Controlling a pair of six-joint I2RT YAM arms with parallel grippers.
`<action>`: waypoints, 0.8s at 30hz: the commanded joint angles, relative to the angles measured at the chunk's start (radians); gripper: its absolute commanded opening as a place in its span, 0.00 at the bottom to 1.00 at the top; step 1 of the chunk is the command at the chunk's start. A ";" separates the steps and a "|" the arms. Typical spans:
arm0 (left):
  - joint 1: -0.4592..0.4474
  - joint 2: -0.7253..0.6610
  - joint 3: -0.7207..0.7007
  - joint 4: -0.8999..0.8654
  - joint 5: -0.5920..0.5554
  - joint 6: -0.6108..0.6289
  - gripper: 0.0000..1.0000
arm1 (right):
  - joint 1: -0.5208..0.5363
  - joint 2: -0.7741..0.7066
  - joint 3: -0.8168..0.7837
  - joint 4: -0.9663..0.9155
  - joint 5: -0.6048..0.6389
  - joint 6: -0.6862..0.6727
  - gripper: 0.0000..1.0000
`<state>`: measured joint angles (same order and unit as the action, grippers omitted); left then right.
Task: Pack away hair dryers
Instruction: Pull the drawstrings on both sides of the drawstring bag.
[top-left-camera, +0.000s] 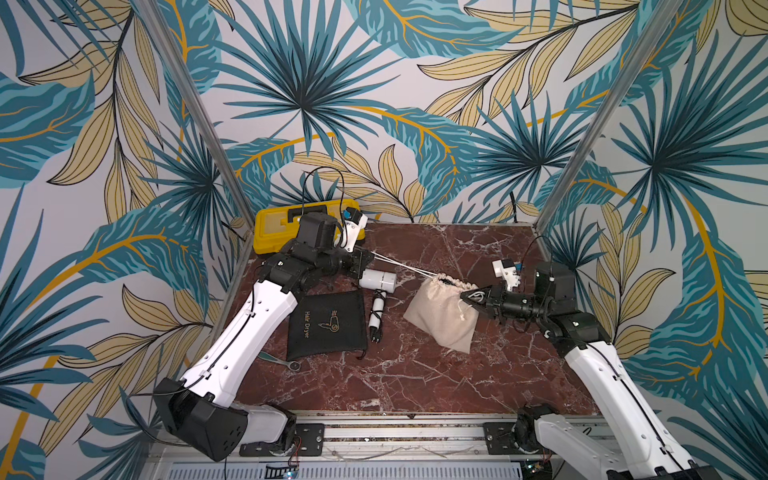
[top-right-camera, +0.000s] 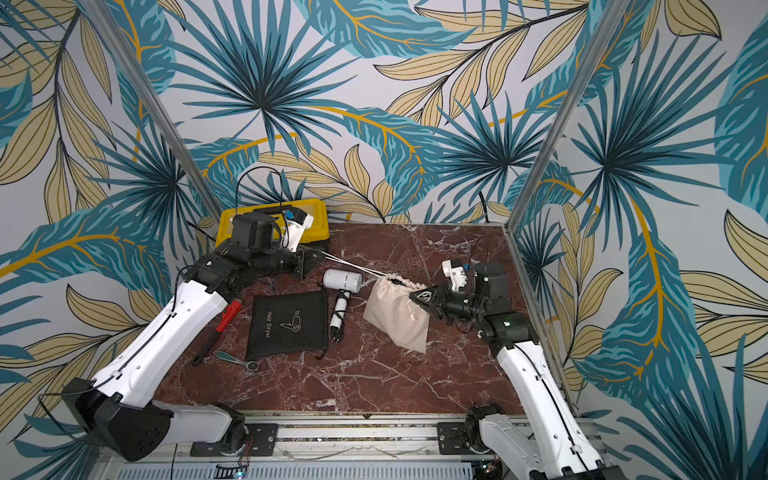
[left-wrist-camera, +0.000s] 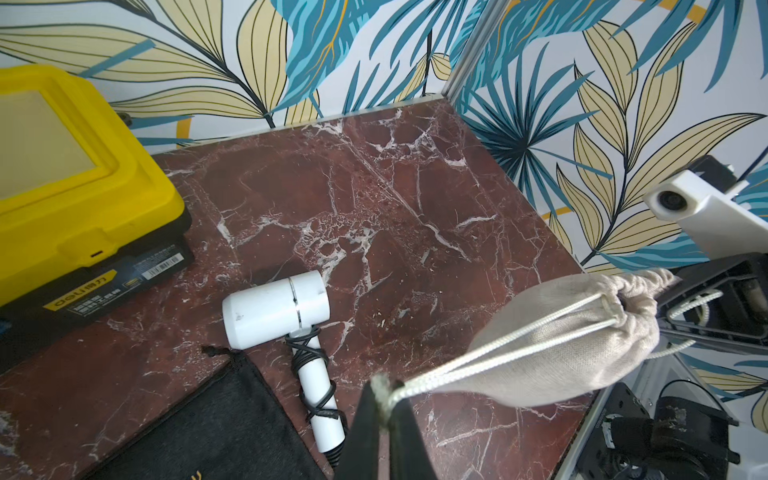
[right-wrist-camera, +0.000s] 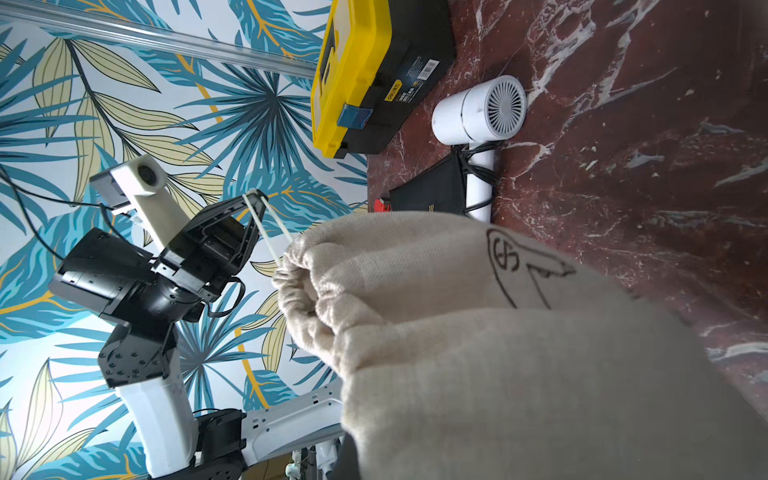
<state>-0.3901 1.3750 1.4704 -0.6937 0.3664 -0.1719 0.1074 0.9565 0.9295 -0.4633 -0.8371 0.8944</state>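
Left gripper (left-wrist-camera: 384, 411): jaws pinched tight on the drawstring (top-left-camera: 407, 268), which runs taut. Right gripper (top-left-camera: 467, 297): jaws closed too, on the string's other loop at the mouth of the beige pouch (top-left-camera: 440, 320).

White hair dryer (top-left-camera: 377, 279) lies on the table (top-left-camera: 415, 374) just below the left jaws, under the taut string.

We judge it light, rigid and slick-barrelled. Best hold is the cord-wrapped handle.

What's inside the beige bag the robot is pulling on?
You can't see. The beige bag bulges, but the left tool and right tool grip its drawstrings and its mouth is gathered tight.
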 joint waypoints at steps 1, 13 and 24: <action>0.064 0.044 0.073 -0.033 -0.071 0.028 0.00 | -0.035 -0.024 -0.049 -0.039 -0.022 -0.019 0.04; 0.217 0.201 0.222 -0.050 -0.032 0.086 0.00 | -0.076 -0.023 -0.111 -0.154 -0.110 -0.159 0.00; 0.419 0.312 0.349 -0.130 -0.026 0.120 0.00 | -0.215 -0.066 -0.152 -0.241 -0.166 -0.241 0.00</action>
<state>-0.0681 1.6905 1.7611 -0.9154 0.5968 -0.0647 -0.0528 0.9150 0.7937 -0.5781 -1.0054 0.6968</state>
